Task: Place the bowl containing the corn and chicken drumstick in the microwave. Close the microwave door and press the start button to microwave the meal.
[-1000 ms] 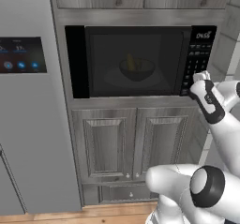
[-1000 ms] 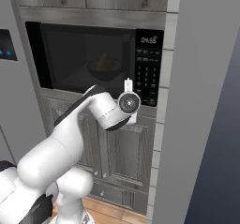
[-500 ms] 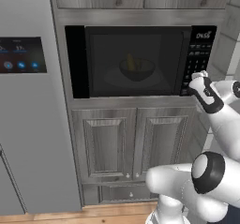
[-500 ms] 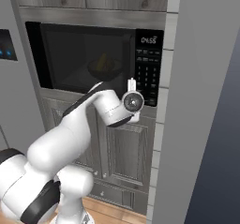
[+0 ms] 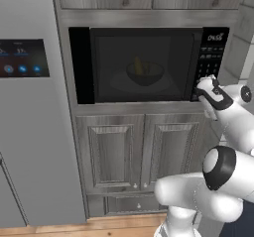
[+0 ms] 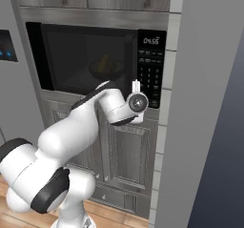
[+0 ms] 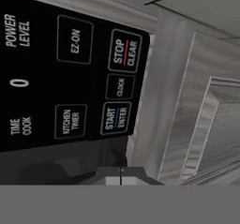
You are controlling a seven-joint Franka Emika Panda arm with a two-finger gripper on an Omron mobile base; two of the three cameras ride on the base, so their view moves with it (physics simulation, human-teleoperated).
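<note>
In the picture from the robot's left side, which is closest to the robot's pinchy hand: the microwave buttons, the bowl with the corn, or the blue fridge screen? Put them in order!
Nearest to farthest from the gripper, which is shut:
1. The button panel, at the microwave's right edge, right by the gripper.
2. The bowl, inside the microwave behind the closed door, further left.
3. The fridge screen, far left on the grey fridge.

Microwave (image 5: 149,65): glossy black front. Microwave door (image 5: 141,65): dark tinted glass, smooth. Bowl (image 5: 145,74): dark wood look. Cabinet doors (image 5: 141,149): grey weathered wood grain, matt. Fridge (image 5: 30,132): smooth grey, satin. Floor (image 5: 74,227): light wood planks.
</note>
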